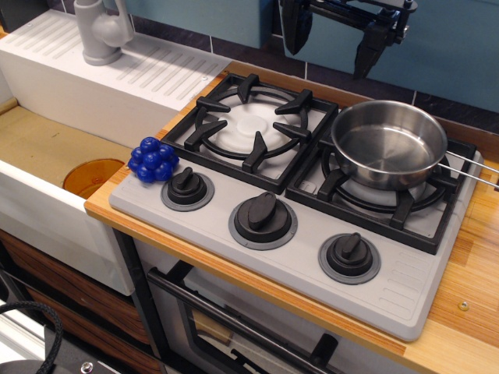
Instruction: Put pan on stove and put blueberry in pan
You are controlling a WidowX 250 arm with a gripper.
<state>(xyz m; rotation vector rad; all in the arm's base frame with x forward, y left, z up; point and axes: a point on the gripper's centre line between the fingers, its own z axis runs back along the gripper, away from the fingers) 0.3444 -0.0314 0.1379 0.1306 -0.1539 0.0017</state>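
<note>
1. The claw [331,39] hangs open and empty at the top of the view, its two dark fingers spread apart above the back of the stove [312,257].
2. The pan [388,142] sits on the right burner grate, just below the claw and slightly to its right, with its wire handle pointing right.
3. The blueberry [153,160] lies well below and left of the claw, at the stove's front left corner, beside the leftmost knob [187,188].
4. The wooden bench [468,312] carries the stove.
</note>
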